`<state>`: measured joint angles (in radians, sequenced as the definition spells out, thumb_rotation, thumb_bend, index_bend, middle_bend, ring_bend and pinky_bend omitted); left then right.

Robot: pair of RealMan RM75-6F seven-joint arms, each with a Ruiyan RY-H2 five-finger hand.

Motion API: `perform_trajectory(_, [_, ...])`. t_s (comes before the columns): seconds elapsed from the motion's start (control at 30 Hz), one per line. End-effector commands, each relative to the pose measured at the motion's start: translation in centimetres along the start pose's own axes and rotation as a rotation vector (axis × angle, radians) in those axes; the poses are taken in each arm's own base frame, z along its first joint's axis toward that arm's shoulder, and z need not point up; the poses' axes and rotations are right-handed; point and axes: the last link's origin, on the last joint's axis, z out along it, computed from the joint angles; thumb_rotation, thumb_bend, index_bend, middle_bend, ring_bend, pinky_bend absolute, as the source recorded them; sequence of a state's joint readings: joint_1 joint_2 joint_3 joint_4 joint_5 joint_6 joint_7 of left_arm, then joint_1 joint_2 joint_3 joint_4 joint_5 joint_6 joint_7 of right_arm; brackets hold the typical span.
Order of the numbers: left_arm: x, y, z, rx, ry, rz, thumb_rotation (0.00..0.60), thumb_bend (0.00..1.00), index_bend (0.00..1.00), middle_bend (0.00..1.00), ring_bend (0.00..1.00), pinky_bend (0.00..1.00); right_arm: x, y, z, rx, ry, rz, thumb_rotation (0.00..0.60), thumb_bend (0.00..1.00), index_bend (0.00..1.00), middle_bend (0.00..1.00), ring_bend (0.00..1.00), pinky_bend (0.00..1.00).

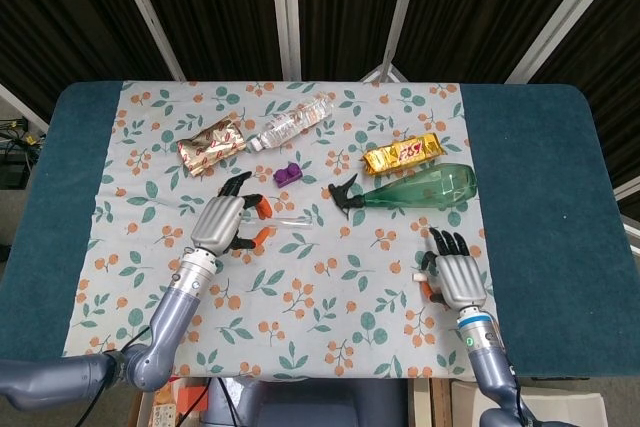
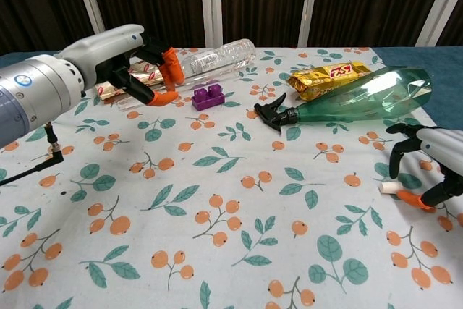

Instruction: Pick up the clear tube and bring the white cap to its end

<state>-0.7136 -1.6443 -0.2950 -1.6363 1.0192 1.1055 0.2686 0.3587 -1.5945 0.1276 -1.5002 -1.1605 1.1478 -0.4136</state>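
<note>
Clear tube picked up. Left hand (image 1: 222, 221) hovers mid-table, its orange-tipped fingers holding the clear tube (image 1: 289, 218), which is up off the cloth. Right hand (image 1: 455, 274), near the front right, arches open over the white cap (image 2: 388, 188); can't tell if it touches it.

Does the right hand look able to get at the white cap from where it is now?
Probably yes. The right hand hovers right beside the white cap, fingers arched over it, and nothing lies between them on the cloth; the green spray bottle sits well behind.
</note>
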Motion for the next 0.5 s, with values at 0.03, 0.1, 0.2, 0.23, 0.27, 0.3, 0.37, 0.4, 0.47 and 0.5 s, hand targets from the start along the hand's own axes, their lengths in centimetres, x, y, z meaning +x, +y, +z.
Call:
perform_trajectory(0.03, [-0.03, 0.1, 0.0, -0.001, 0.001, 0.0, 0.6, 0.6, 0.63, 0.5, 0.04, 0.0, -0.08, 0.16, -0.01, -0.004, -0.001, -0.001, 0.6, 0.38, 0.52, 0.1, 0.01, 0.0])
perform_trajectory(0.1, [-0.04, 0.17, -0.01, -0.002, 0.001, 0.0, 0.6, 0.6, 0.63, 0.5, 0.04, 0.0, -0.13, 0.22, 0.0, -0.004, -0.001, -0.001, 0.6, 0.38, 0.52, 0.1, 0.01, 0.0])
perform_trajectory(0.2, [-0.02, 0.27, -0.04, -0.003, 0.002, 0.002, 0.6, 0.6, 0.63, 0.5, 0.04, 0.0, -0.12, 0.17, 0.07, -0.001, 0.002, 0.0, 0.6, 0.38, 0.52, 0.1, 0.01, 0.0])
perform_trajectory(0.23, [0.01, 0.29, -0.05, -0.003, 0.003, 0.003, 0.6, 0.6, 0.63, 0.5, 0.04, 0.0, -0.1, 0.14, 0.1, 0.0, 0.002, -0.001, 0.6, 0.38, 0.52, 0.1, 0.01, 0.0])
perform_trajectory(0.27, [0.03, 0.3, -0.05, -0.003, 0.003, 0.004, 0.6, 0.6, 0.63, 0.5, 0.04, 0.0, -0.1, 0.13, 0.12, 0.001, 0.003, -0.002, 0.6, 0.38, 0.52, 0.1, 0.01, 0.0])
perform_trajectory(0.3, [0.05, 0.31, -0.06, -0.002, 0.004, 0.004, 0.6, 0.6, 0.63, 0.5, 0.04, 0.0, -0.11, 0.11, 0.15, 0.003, 0.002, -0.003, 0.6, 0.38, 0.52, 0.1, 0.01, 0.0])
perform_trajectory(0.37, [0.08, 0.32, -0.08, -0.001, 0.005, 0.003, 0.6, 0.6, 0.63, 0.5, 0.04, 0.0, -0.16, 0.12, 0.15, 0.003, 0.0, -0.004, 0.6, 0.38, 0.52, 0.1, 0.01, 0.0])
perform_trajectory(0.4, [0.1, 0.32, -0.09, 0.0, 0.005, 0.005, 0.6, 0.6, 0.63, 0.5, 0.04, 0.0, -0.19, 0.13, 0.15, 0.003, -0.001, -0.004, 0.6, 0.38, 0.52, 0.1, 0.01, 0.0])
perform_trajectory(0.47, [0.14, 0.33, -0.09, 0.0, 0.006, 0.006, 0.6, 0.6, 0.63, 0.5, 0.04, 0.0, -0.26, 0.16, 0.13, 0.003, -0.004, -0.004, 0.6, 0.38, 0.52, 0.1, 0.01, 0.0])
perform_trajectory(0.5, [0.14, 0.34, -0.09, 0.0, 0.006, 0.006, 0.6, 0.6, 0.63, 0.5, 0.04, 0.0, -0.28, 0.17, 0.12, 0.003, -0.004, -0.004, 0.6, 0.38, 0.52, 0.1, 0.01, 0.0])
